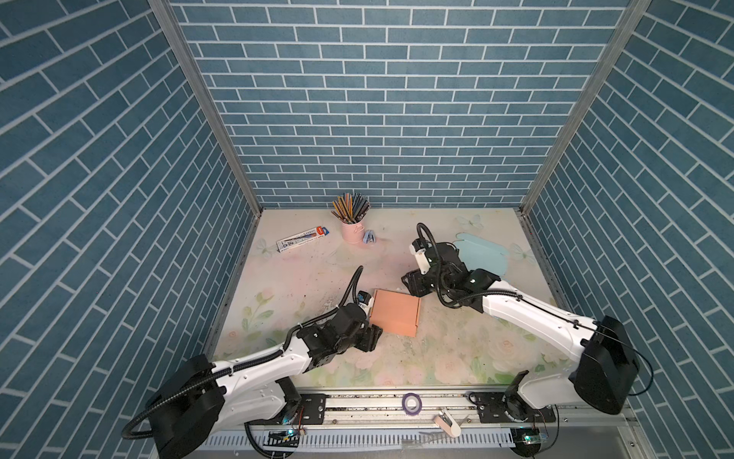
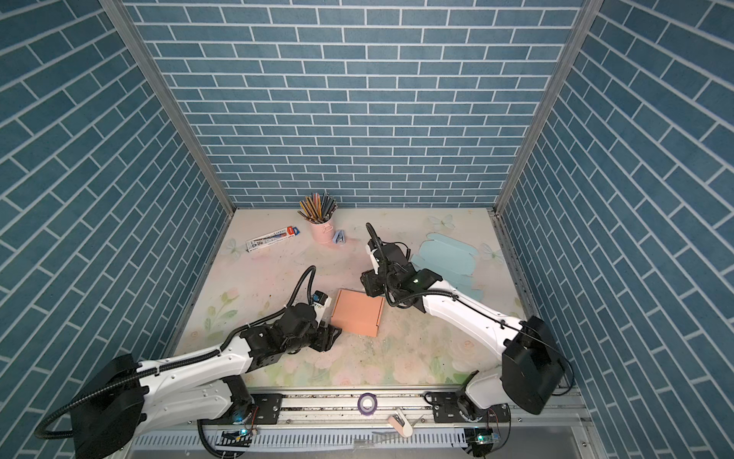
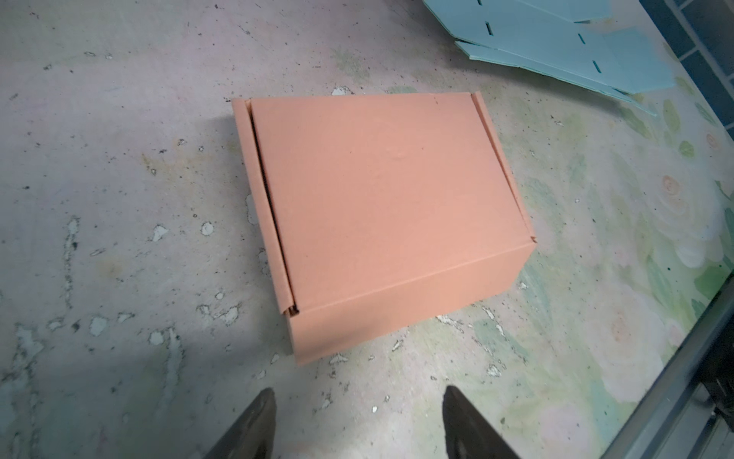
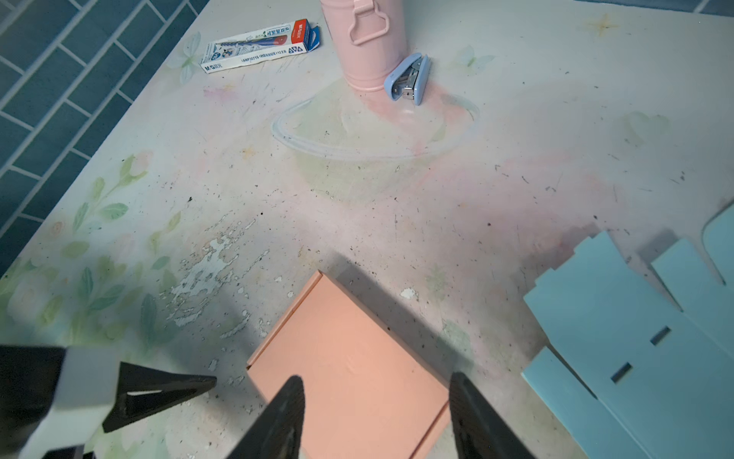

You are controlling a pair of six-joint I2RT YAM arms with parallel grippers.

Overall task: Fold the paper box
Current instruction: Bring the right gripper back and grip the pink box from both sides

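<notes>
The paper box (image 1: 395, 313) (image 2: 357, 312) is salmon-orange and stands folded shut in the middle of the table, lid flat on top. The left wrist view shows the whole box (image 3: 381, 214) with a thin gap along one side flap. My left gripper (image 1: 371, 337) (image 3: 357, 393) is open just off the box's near-left corner, with only bare table between its fingers. Over the box's far-right corner hangs my right gripper (image 1: 411, 284) (image 4: 377, 379), open and holding nothing, the box top (image 4: 349, 373) showing between its fingers.
Flat light-blue cardboard blanks (image 1: 482, 254) (image 4: 635, 337) lie at the right behind the right arm. A pink cup of pencils (image 1: 352, 232), a blue stapler (image 1: 370, 237) and a pen carton (image 1: 304, 238) stand at the back. A purple tape roll (image 1: 412, 403) sits on the front rail.
</notes>
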